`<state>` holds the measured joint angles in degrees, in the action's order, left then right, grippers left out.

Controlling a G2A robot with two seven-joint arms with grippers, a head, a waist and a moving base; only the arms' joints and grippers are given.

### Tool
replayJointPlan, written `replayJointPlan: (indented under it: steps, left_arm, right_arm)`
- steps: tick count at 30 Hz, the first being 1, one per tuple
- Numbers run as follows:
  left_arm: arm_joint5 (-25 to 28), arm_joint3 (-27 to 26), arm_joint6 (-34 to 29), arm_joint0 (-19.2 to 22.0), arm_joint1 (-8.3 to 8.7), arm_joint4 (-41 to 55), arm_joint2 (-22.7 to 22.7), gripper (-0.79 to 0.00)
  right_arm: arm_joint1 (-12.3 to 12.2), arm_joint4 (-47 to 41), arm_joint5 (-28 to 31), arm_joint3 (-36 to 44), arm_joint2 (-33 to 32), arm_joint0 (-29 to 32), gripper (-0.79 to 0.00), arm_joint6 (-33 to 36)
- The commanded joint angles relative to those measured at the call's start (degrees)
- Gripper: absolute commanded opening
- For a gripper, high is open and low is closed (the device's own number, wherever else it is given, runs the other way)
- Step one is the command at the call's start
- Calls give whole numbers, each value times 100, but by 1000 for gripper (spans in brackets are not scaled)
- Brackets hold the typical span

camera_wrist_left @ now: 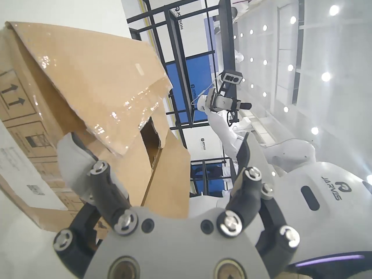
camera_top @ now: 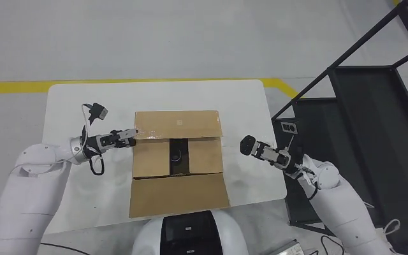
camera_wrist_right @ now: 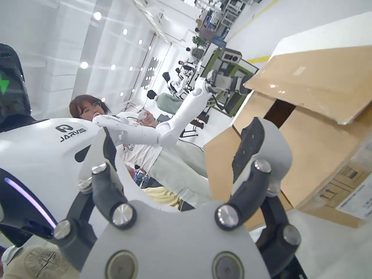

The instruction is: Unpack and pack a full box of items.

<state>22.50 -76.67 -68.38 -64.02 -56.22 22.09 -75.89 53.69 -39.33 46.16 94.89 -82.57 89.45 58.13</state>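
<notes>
Both arms' jaws wide apart, empty, flanking the box (camera_top: 178,124); its contents (camera_top: 177,155) dark, flap-hidden.

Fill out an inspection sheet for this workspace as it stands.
Surface: white table, box at its centre.
Job's things: cardboard box, near outer flap spread, far one folded in, inner flaps parted over a dark item.
Clutter: nothing seen.
Grippers: left gripper at the box's far left corner, fingers open; right gripper right of the box, apart, also open.
Cables: black cable loops at the left wrist.
Surroundings: black metal rack beside the table; yellow floor line behind.
</notes>
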Motion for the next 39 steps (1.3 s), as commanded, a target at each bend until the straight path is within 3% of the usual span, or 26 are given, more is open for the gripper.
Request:
replayJointPlan:
  steps: [1, 7, 14, 20, 25, 32, 39]
  left_arm:
    - [183, 224, 219, 80, -46, 4, 153, 0]
    - [559, 470, -5, 270, -120, 651, 316, 0]
    - [557, 539, -402, 511, -158, 1477, 294, 0]
    - [731, 738, -140, 970, -264, 1550, 511, 0]
    - [1223, 1379, 661, 1570, -494, 1302, 1027, 0]
    - [1473, 2503, 1025, 2371, -817, 1221, 1662, 0]
    - [1828, 3512, 1915, 2945, -1138, 291, 2250, 0]
  right_arm:
    - [-24, -4, 22, 9, -67, 58, 0, -22]
    - [-68, 4, 50, 82, -107, 183, 0, -50]
    - [-113, -24, 108, 78, -118, 241, 0, -108]
    - [-134, -23, 131, 4, -38, 167, 0, -131]
    - [-148, 7, 195, -109, 1, 146, 0, -195]
    - [-176, 45, 319, -163, -30, 274, 0, -320]
    - [-196, 113, 441, -162, -82, 403, 0, -442]
